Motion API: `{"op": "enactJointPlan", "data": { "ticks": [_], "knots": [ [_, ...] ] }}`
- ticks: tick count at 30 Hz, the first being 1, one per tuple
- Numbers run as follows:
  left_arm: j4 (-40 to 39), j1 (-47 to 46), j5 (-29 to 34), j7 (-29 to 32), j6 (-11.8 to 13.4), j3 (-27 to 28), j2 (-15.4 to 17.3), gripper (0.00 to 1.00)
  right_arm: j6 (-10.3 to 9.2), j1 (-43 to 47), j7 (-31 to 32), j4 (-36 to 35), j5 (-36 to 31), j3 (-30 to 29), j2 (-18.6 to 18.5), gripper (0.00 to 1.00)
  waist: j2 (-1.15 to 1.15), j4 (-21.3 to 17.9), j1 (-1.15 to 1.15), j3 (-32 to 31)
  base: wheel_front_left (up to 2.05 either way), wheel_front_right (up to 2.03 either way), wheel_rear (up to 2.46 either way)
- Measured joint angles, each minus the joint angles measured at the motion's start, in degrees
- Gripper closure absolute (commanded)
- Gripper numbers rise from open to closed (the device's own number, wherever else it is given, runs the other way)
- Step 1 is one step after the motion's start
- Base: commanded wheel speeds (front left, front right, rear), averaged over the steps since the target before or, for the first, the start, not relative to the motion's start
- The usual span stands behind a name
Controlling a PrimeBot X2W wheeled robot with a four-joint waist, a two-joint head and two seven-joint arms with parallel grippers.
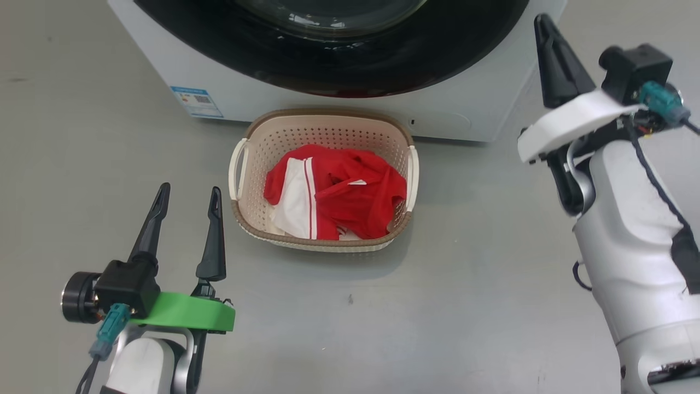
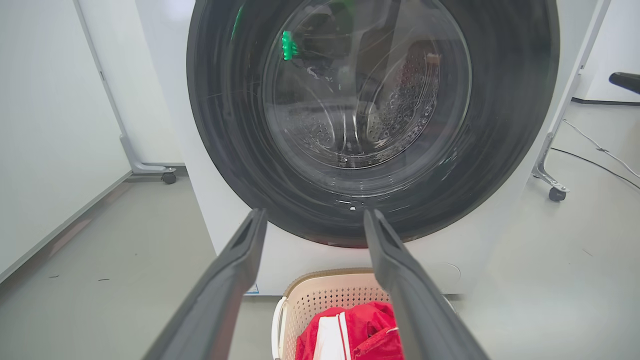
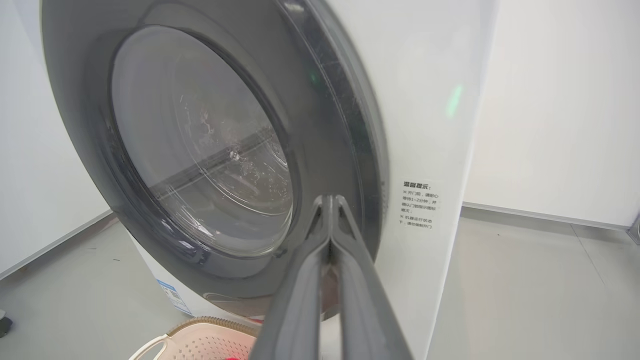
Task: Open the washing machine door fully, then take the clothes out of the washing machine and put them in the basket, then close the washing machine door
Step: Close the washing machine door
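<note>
— Progress, from the head view?
— The clothes lie in the basket, which stands on the grey floor just in front of the washing machine. The left jaws stand apart and empty, well in front of the machine. The right jaws are pressed together just beside its front corner.

— Left wrist view?
— The washing machine door sits flush on the machine, and the drum behind the glass looks empty. I judge the unloading done and the door shut, or nearly. A white panel on castors stands beside the machine, and a cable trails on the other side.

— Right wrist view?
— The closed jaws point at the door's edge, but I cannot tell whether they touch it. A white wall rises behind the machine.
</note>
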Motion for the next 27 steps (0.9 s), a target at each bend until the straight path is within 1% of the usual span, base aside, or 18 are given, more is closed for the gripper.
{"op": "enactJointPlan", "data": {
  "ticks": [1,2,3,4,5,6,7,12,23,24,26,27],
  "knots": [
    [0.11,0.04,0.01,0.00,0.00,0.07,0.00,0.00,0.01,1.08,0.00,-0.60,0.02,-0.24,0.07,0.98,0.00,-0.38,0.00,-0.27,0.00,0.00,0.00],
    [0.21,0.13,0.01,0.00,-0.01,0.07,0.00,0.00,0.01,2.11,0.00,-1.23,0.03,-0.40,0.10,0.91,0.00,-0.72,0.00,-0.55,0.00,0.00,0.00],
    [0.27,0.26,0.01,0.00,-0.01,0.07,0.00,0.00,0.05,3.12,0.00,-1.80,0.03,-0.48,0.10,0.79,0.00,-1.05,0.00,-0.86,0.00,0.00,0.00],
    [0.36,0.49,0.04,0.00,-0.02,0.05,0.00,0.00,0.05,4.14,0.00,-2.35,0.03,-0.64,0.14,0.64,0.00,-1.36,0.00,-1.20,0.00,0.00,0.00],
    [0.56,0.69,0.13,0.00,-0.03,0.05,0.01,0.00,0.04,5.15,0.00,-2.99,0.04,-0.89,0.22,0.40,0.00,-1.66,0.00,-1.54,0.00,0.00,0.00],
    [0.68,0.86,0.16,0.00,-0.03,0.07,0.03,0.00,0.05,6.07,0.00,-3.66,0.04,-1.08,0.31,0.02,0.00,-1.96,0.00,-1.88,0.00,0.00,0.00],
    [0.81,1.00,0.18,0.00,-0.09,0.08,0.03,0.00,0.04,6.97,0.00,-4.24,0.04,-1.24,0.43,0.00,0.00,-2.26,0.00,-2.25,0.00,0.00,0.00],
    [1.71,1.89,0.19,0.00,-0.15,0.10,0.09,0.00,-0.20,10.74,0.00,-6.59,0.07,-2.00,0.90,0.00,0.00,-3.42,0.00,-3.75,0.00,0.00,0.00],
    [4.02,4.57,0.19,0.00,-0.78,0.04,0.43,0.00,-0.33,22.30,0.00,-10.63,0.67,-2.61,1.83,0.00,0.00,-6.13,0.00,-8.24,0.00,0.00,0.00],
    [4.12,4.83,0.19,0.00,-0.90,0.03,0.45,0.00,-0.80,23.30,0.00,-10.90,0.66,-2.60,1.86,0.00,0.00,-6.35,0.00,-8.63,0.00,0.00,0.00],
    [4.25,5.33,0.19,0.00,-1.01,0.09,0.47,0.00,-0.81,25.06,0.00,-11.50,0.66,-2.60,1.91,0.00,0.00,-6.78,0.00,-9.37,0.00,0.00,0.00],
    [4.31,5.61,0.19,0.00,-1.00,0.11,0.49,0.00,-1.16,25.89,0.00,-11.83,0.66,-2.60,1.92,0.00,0.00,-7.01,0.00,-9.74,0.00,0.00,0.00]
  ]
}}
